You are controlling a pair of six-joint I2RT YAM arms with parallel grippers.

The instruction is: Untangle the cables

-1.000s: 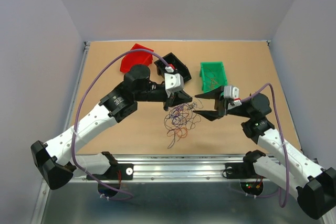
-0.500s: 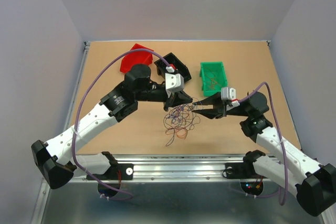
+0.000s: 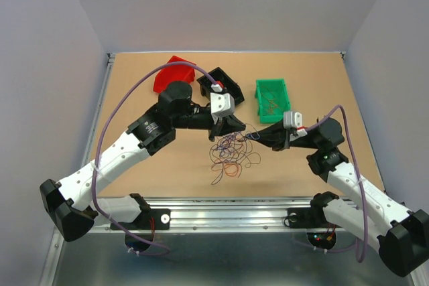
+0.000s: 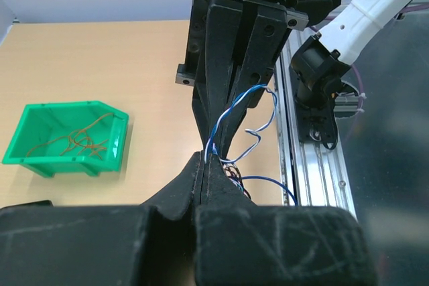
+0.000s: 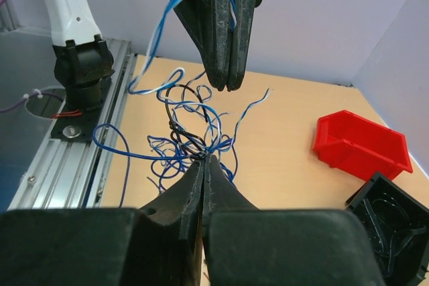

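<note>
Two claws meeting tip to tip at the far edge of the cables (image 3: 231, 152), a loose snarl of thin blue, purple, orange and black strands at mid-table, lower loops trailing toward the near rail. Left gripper (image 3: 226, 130) reaching in from the left, jaws pressed together and clamped on a few strands at the tips, as seen in its wrist view (image 4: 204, 162). Right gripper (image 3: 255, 136) reaching in from the right, jaws likewise together and pinched on the knot where several blue and black loops converge (image 5: 203, 159). One blue-and-white strand (image 5: 164, 21) looped up over the fingers of the left claw. Judged very light, limp and springy: no weight to resist a pull, curls likely to snag on one another and on the fingers, thin enough to slip from a pinch or kink under a hard tug. Best taken on a single strand at the fringe of the snarl, away from the dense knot, and drawn out slowly while the other claw anchors the rest. Beyond the tangle, on the far right, green bin (image 3: 258, 96) holding a few orange strands (image 4: 77, 140); to its left, black bin (image 3: 231, 85) and, further left, red bin (image 3: 171, 77), all well apart from the snarl
</note>
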